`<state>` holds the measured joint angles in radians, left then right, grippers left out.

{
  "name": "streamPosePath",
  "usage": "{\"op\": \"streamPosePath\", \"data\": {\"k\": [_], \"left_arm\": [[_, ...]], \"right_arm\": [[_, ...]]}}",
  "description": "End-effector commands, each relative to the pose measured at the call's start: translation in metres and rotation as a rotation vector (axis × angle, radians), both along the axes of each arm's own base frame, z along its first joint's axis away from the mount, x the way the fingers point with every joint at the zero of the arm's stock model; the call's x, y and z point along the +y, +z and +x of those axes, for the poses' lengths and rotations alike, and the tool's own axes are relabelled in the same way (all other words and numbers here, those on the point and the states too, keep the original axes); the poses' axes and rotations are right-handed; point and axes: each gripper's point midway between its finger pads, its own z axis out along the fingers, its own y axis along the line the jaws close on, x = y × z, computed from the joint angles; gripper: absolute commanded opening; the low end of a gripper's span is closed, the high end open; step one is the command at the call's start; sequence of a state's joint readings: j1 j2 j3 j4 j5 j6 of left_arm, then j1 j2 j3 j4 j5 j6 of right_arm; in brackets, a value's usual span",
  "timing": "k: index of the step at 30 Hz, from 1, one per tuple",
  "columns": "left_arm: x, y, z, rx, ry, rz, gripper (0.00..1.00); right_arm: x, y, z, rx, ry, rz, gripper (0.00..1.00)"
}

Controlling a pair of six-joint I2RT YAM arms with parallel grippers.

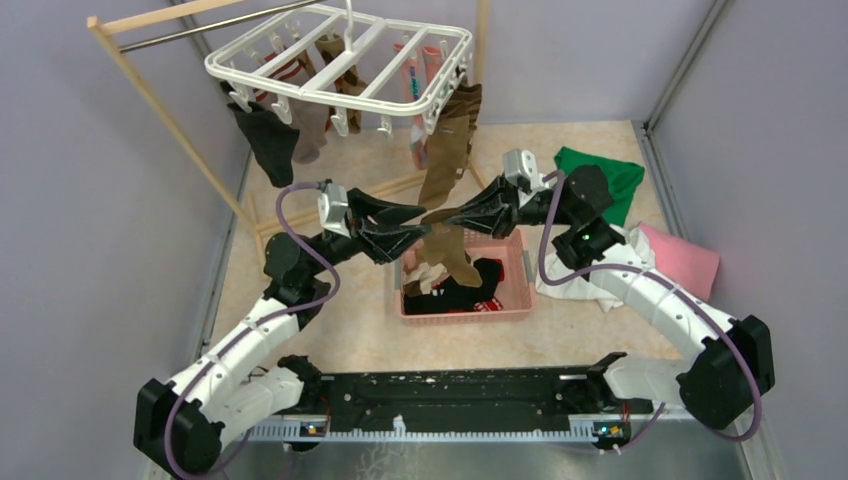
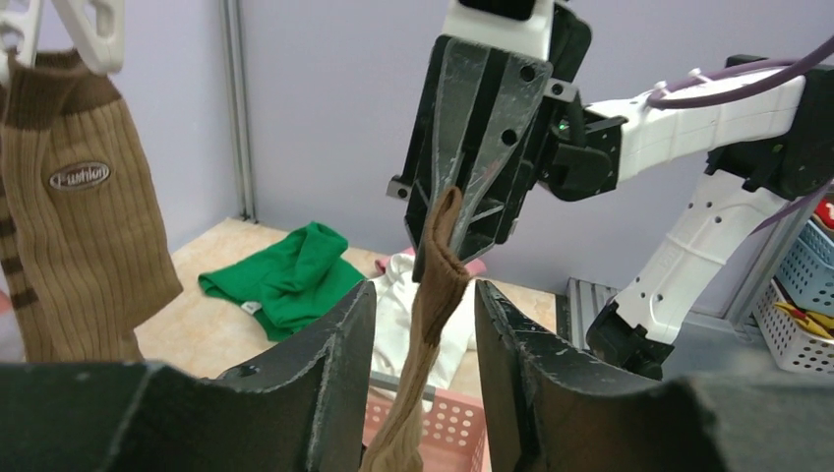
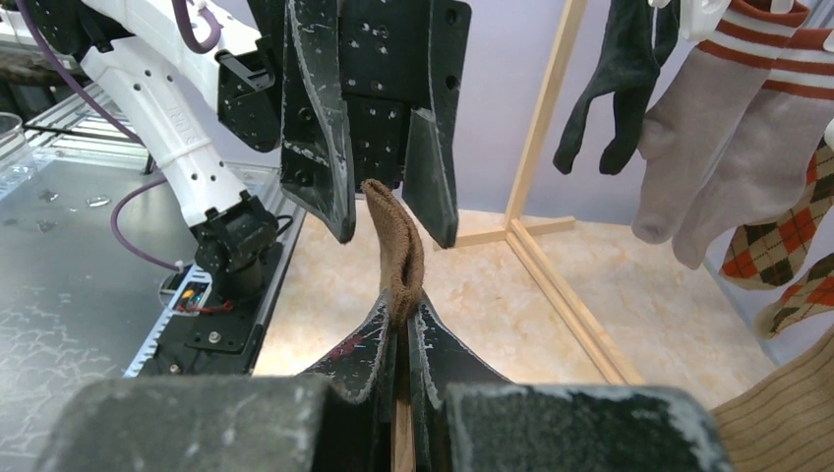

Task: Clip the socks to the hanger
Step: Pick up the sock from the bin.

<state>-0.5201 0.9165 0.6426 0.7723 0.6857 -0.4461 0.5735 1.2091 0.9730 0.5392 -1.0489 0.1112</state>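
Here we are, mid-air, above the pink basket (image 1: 466,313). My right pincer (image 3: 398,313) is clamped flat on the brown sock (image 3: 392,231), and a short loop of the cuff pokes up past the fingertips. The rest of the sock hangs straight down, and its toe end looks to reach the pile in the basket. I judge that's why it's held this high: the weight pulls it into one long strip, and the cuff stands clear for a second grab.

My left pincer (image 2: 423,293) faces the right one nose to nose, its jaws about half open. One jaw is on each side of the hanging sock, just below the right pincer's grip. I see a gap on both sides, so it has hold of nothing. Straddling it like this, a squeeze should catch the sock square across.

The hanger (image 1: 340,62) hangs above and behind, on the wooden rack (image 1: 165,105). It already carries a black sock (image 1: 268,145), striped ones and a ribbed tan sock (image 2: 81,231). This brown one isn't clipped yet. I expect the left jaws to take it next, then up it goes to a clip. Whether one on the near edge is free, I can't tell from here.
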Motion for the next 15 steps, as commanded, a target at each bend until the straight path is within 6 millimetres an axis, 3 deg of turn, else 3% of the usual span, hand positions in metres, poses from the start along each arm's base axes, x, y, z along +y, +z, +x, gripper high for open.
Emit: {"op": "streamPosePath", "data": {"k": [1, 13, 15], "left_arm": [[0.0003, 0.0215, -0.0174, -0.08, -0.069, -0.071, 0.45], [-0.0028, 0.0182, -0.0196, -0.079, -0.1, -0.062, 0.22], [-0.0013, 0.0223, -0.0198, -0.087, -0.093, -0.076, 0.24]], "right_arm": [[-0.0033, 0.0202, -0.0122, -0.064, 0.011, 0.057, 0.0], [-0.0033, 0.0258, -0.0122, -0.051, 0.007, 0.086, 0.0], [-0.0033, 0.0253, -0.0122, -0.048, 0.007, 0.086, 0.0]]}}
